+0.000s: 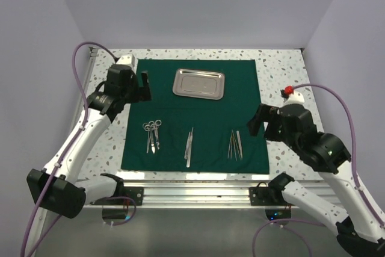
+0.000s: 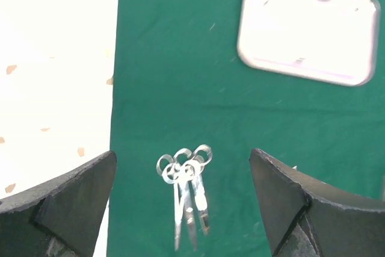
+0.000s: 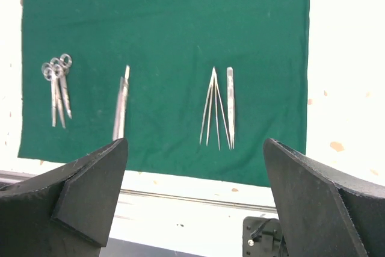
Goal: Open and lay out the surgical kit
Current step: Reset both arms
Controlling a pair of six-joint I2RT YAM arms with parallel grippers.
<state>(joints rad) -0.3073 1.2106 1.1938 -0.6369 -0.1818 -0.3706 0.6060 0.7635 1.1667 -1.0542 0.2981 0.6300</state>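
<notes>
The dark green cloth (image 1: 198, 103) lies spread flat on the table. The shiny steel tray (image 1: 199, 83) sits on its far middle, also in the left wrist view (image 2: 308, 27). Scissors (image 1: 152, 133) lie in a bunch at the near left, also in the left wrist view (image 2: 187, 191). Forceps (image 1: 189, 144) lie in the near middle, tweezers (image 1: 235, 144) at the near right, also in the right wrist view (image 3: 218, 108). My left gripper (image 1: 144, 84) is open and empty above the cloth's left edge. My right gripper (image 1: 260, 121) is open and empty above the cloth's right edge.
A small red and white part sits on my right arm, where its cable attaches. A metal rail (image 1: 192, 179) runs along the table's near edge. White walls close in the back and both sides.
</notes>
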